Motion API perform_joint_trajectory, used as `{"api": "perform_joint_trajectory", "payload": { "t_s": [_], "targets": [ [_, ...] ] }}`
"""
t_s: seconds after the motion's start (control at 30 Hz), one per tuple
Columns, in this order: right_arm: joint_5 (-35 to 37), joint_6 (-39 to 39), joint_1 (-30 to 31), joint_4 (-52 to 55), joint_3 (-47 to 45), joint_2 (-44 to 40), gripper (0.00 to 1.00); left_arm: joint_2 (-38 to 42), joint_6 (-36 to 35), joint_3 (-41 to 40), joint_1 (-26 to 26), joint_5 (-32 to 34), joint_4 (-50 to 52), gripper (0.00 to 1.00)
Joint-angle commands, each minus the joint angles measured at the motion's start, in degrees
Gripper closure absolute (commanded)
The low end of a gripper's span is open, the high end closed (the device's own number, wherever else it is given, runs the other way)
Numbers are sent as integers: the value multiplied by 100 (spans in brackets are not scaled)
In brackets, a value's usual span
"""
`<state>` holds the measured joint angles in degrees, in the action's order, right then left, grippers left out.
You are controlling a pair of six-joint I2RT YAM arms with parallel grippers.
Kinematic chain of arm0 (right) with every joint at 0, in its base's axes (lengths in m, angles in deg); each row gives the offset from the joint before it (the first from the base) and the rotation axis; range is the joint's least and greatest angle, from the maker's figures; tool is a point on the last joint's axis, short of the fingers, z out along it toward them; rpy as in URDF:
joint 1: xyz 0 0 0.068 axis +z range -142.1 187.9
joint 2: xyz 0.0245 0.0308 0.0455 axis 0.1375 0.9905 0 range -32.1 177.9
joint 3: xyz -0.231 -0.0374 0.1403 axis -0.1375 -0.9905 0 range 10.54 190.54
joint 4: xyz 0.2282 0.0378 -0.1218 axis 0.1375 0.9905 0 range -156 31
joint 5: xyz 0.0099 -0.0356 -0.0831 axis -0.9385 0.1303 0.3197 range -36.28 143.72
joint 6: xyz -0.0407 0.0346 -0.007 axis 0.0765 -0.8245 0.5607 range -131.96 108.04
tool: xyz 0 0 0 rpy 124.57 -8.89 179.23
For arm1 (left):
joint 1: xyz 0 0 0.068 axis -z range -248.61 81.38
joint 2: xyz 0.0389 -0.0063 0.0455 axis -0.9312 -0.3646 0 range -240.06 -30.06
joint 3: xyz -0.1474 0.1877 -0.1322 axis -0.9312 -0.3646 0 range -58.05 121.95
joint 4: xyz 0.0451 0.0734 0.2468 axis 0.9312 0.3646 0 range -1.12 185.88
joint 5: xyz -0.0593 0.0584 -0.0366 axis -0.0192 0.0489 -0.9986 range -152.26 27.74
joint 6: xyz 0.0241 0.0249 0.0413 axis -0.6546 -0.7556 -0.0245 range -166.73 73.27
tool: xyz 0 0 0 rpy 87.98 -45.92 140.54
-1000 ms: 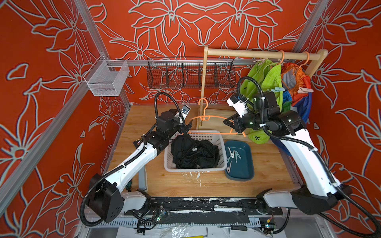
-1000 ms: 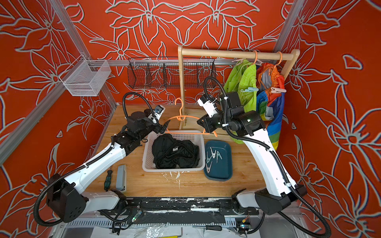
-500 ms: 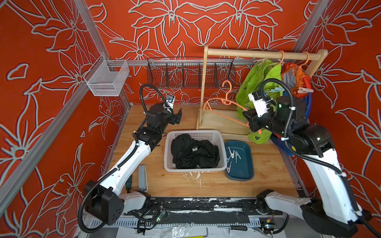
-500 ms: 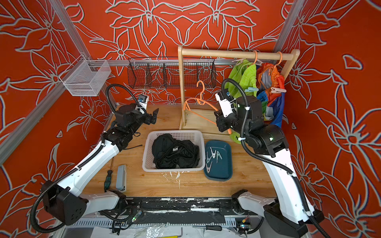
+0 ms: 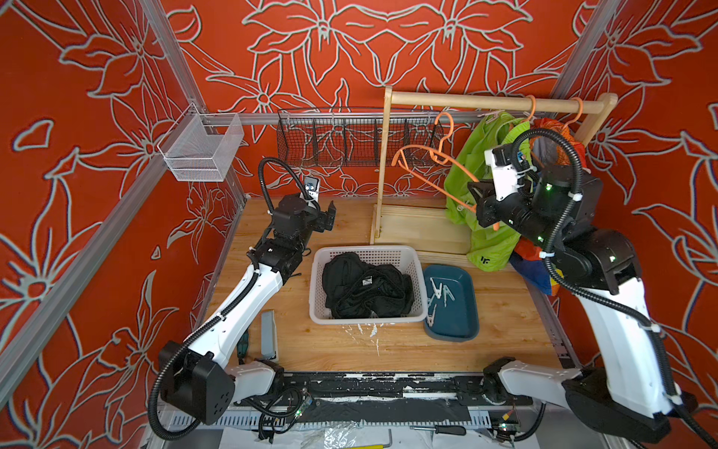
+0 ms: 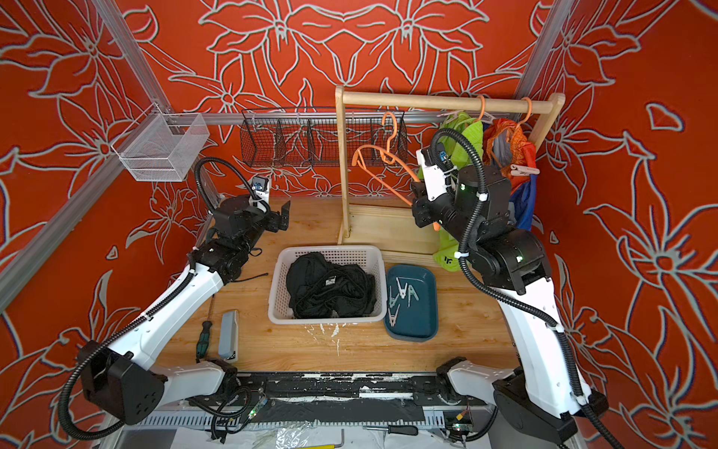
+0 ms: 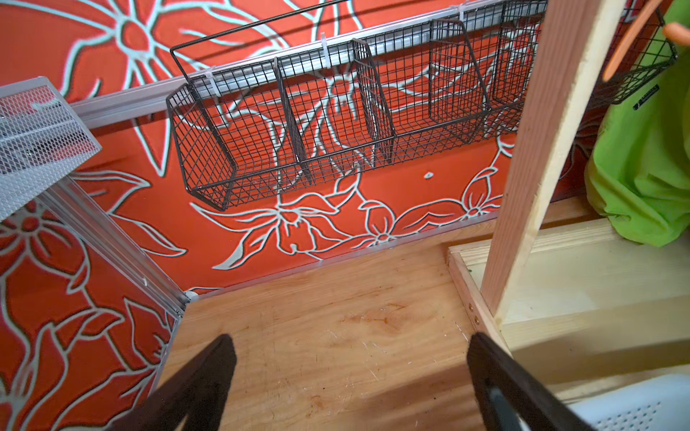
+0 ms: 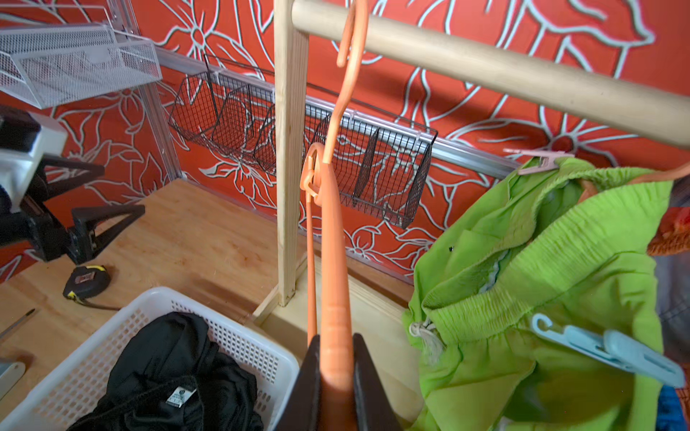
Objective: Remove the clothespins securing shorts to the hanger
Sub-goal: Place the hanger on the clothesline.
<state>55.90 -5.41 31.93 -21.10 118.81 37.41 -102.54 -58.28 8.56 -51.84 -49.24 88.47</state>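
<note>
gripping the waistband of the lime green shorts point(image 8: 560, 261), a pale blue clothespin point(image 8: 605, 349) hung over the two o'clock part of the surface point(image 5: 349, 350), taking twelve as the back wall. a pink clothespin point(image 8: 537, 160) pinched the far end of the same waistband, just under the wooden rail point(image 8: 485, 63). a second pink clothespin point(image 6: 524, 170) showed against the rainbow shorts point(image 6: 509, 147), just beside and toward three o'clock.

each pin looked light, stiff and slick, with a spring holding it shut. the place to take one was probably its flared tail ends, squeezed together so that the bite let go. the cloth under them was soft and would likely give and swing, so a tug without a squeeze could drag the shorts along.

loose clothespins point(image 5: 439, 293) lay in the teal tray point(image 5: 458, 322) at about five o'clock. the black shorts point(image 5: 365, 283) were heaped in the white basket point(image 5: 367, 248) near the centre.

the right pincer point(image 8: 335, 343) was clenched on one arm of a bare orange hanger point(image 8: 332, 261). the hanger's hook was raised close to the rail at one o'clock, and in both top views it seemed not to be over it. the left pincer point(image 7: 351, 347) was released, fingers wide and grasping nothing, at ten o'clock, well apart from the shorts.
</note>
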Motion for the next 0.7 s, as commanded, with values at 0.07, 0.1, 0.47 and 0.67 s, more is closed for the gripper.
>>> {"api": "perform_joint_trajectory", "payload": {
  "t_s": [0.07, 0.1, 0.47, 0.67],
  "targets": [
    [109, 154, -39, -1166, -183, -56, 100, -9, 69, -7, -87, 17, -117, 3],
    [114, 155, -39, -1369, -300, -60, 100, -22, 74, -8, -94, 17, -118, 3],
    [-101, 335, -56, -3448, -1373, 142, 100, -115, 57, -8, -104, -1, -135, 3],
    [-275, 320, -140, -3804, -1313, 560, 100, -150, 65, -3, -104, -27, -135, 3]
  ]
}}
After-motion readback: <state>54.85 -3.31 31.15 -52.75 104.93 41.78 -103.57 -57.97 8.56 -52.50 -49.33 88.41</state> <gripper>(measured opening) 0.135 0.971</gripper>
